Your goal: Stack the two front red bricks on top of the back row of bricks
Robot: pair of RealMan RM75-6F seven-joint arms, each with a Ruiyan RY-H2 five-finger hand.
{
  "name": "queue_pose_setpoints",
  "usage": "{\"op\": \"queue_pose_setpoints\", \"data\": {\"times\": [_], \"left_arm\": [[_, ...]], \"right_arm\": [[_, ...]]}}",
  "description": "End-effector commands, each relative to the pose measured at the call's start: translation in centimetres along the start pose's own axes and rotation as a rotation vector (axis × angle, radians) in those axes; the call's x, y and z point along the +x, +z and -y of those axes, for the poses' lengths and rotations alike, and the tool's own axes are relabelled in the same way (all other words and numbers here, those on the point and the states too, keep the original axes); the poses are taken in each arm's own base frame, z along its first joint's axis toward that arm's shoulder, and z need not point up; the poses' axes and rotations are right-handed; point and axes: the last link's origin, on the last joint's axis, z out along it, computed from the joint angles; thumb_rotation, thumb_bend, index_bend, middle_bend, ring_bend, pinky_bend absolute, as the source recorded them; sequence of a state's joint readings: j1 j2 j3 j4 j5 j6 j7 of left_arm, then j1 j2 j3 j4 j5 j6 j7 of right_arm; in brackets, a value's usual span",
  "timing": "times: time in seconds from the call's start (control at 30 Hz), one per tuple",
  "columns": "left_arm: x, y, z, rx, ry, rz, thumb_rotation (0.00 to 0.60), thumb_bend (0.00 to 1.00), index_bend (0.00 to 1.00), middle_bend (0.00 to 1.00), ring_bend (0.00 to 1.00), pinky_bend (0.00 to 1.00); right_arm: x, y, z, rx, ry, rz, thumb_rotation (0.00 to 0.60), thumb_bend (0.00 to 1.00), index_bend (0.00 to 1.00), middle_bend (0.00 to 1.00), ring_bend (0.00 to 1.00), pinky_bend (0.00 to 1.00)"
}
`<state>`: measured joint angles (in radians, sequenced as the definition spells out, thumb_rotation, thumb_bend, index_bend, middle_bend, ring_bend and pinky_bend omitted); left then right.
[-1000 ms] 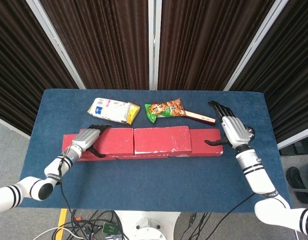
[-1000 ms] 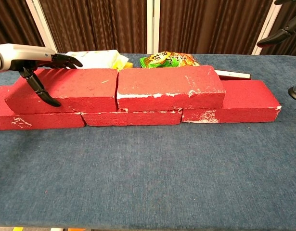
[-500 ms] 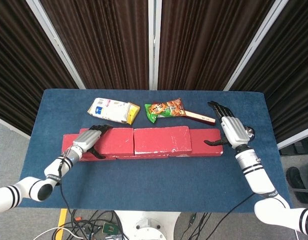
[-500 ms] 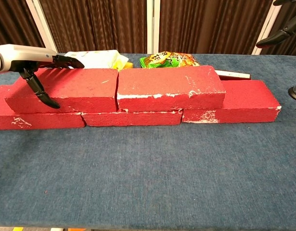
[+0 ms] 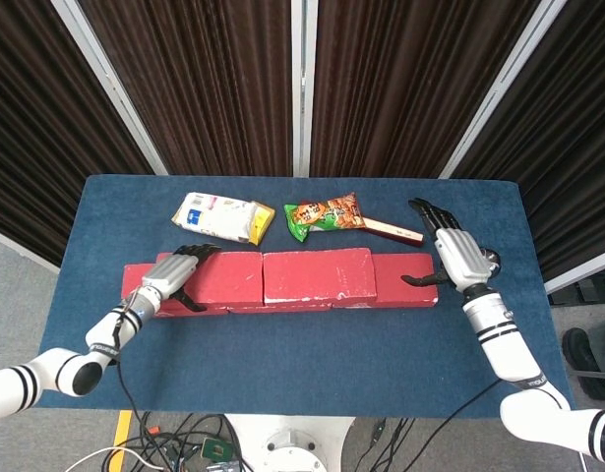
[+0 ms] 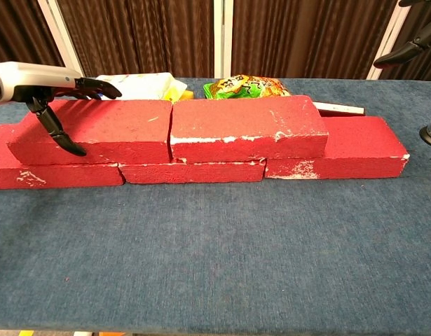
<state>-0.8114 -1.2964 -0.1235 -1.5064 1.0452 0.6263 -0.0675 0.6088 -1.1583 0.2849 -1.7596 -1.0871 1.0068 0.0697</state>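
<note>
- Your two stacked red bricks [image 6: 173, 129] already sit end to end on top of the back row of bricks [image 6: 334, 159], their long axes running left to right, parallel to the table's front edge. Judging by that, the stacking itself looks done or nearly so.
- The left upper brick [image 5: 218, 276] is the one under your left hand [image 5: 167, 277]. The hand lies over its left end, fingers spread across the top face and the thumb hanging down the front face. You cannot tell from either view whether the hand is gripping or merely resting there.
- The right upper brick [image 5: 318, 274] has no hand on it. A thin seam shows between it and its neighbour, so the two are touching or almost so.
- Your right hand [image 5: 450, 252] is at the right end of the row, fingers apart and holding nothing; its thumb reaches toward the end of the lower right brick [image 5: 408, 278], but is not touching it.
- The left hand is nearer the upper pair; the right hand is well apart from them.
- Room to move: bare blue tabletop [image 6: 215, 259] lies all along the front. Behind the row, toward the back edge, lie a white and yellow packet [image 5: 221, 216], a green snack bag [image 5: 323, 214] and a slim red box [image 5: 393, 231], so pull your hands out upward or toward the front, not backward.
</note>
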Motion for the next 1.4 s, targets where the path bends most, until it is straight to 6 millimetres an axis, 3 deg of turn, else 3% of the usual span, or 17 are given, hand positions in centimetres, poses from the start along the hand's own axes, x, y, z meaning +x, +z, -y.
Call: {"op": "queue_pose_setpoints", "data": {"times": [0.03, 0.53, 0.7, 0.83, 0.93, 1.07, 1.27, 1.4], "left_arm": [[0.1, -0.1, 0.0, 0.000, 0.000, -0.003, 0.600, 0.06, 0.00, 0.00, 0.00, 0.02], [2.3, -2.7, -0.9, -0.037, 0.006, -0.078, 0.600, 0.05, 0.00, 0.00, 0.00, 0.00], [4.8, -6.7, -0.5, -0.053, 0.018, -0.263, 0.600, 0.04, 0.00, 0.00, 0.00, 0.00], [5.5, -11.1, 1.6, -0.024, 0.059, -0.481, 0.600, 0.02, 0.00, 0.00, 0.00, 0.00], [4.3, -14.9, 4.0, 0.046, 0.087, -0.608, 0.600, 0.00, 0.00, 0.00, 0.00, 0.00], [1.6, -18.5, 6.7, 0.170, 0.137, -0.650, 0.600, 0.00, 0.01, 0.00, 0.00, 0.00], [-2.9, -22.0, 9.2, 0.313, 0.108, -0.636, 0.600, 0.00, 0.01, 0.00, 0.00, 0.00], [-4.5, -23.2, 9.8, 0.349, 0.102, -0.643, 0.600, 0.00, 0.01, 0.00, 0.00, 0.00]], "right_arm": [[0.1, 0.0, 0.0, 0.000, 0.000, -0.002, 0.600, 0.00, 0.00, 0.00, 0.00, 0.00], [0.9, -0.3, 0.0, 0.001, -0.008, -0.025, 0.600, 0.00, 0.00, 0.00, 0.00, 0.00], [1.4, -1.5, -0.9, -0.017, -0.032, -0.039, 0.600, 0.00, 0.00, 0.00, 0.00, 0.00], [1.6, -3.9, -2.7, -0.045, -0.078, -0.058, 0.600, 0.00, 0.00, 0.00, 0.00, 0.00], [1.5, -7.0, -4.8, -0.081, -0.175, -0.077, 0.600, 0.00, 0.00, 0.00, 0.00, 0.00], [1.1, -11.0, -6.9, -0.129, -0.265, -0.123, 0.600, 0.00, 0.00, 0.00, 0.00, 0.00], [0.0, -15.6, -8.7, -0.185, -0.304, -0.181, 0.600, 0.00, 0.00, 0.00, 0.00, 0.00], [-0.4, -17.3, -8.9, -0.190, -0.295, -0.206, 0.600, 0.00, 0.00, 0.00, 0.00, 0.00]]}}
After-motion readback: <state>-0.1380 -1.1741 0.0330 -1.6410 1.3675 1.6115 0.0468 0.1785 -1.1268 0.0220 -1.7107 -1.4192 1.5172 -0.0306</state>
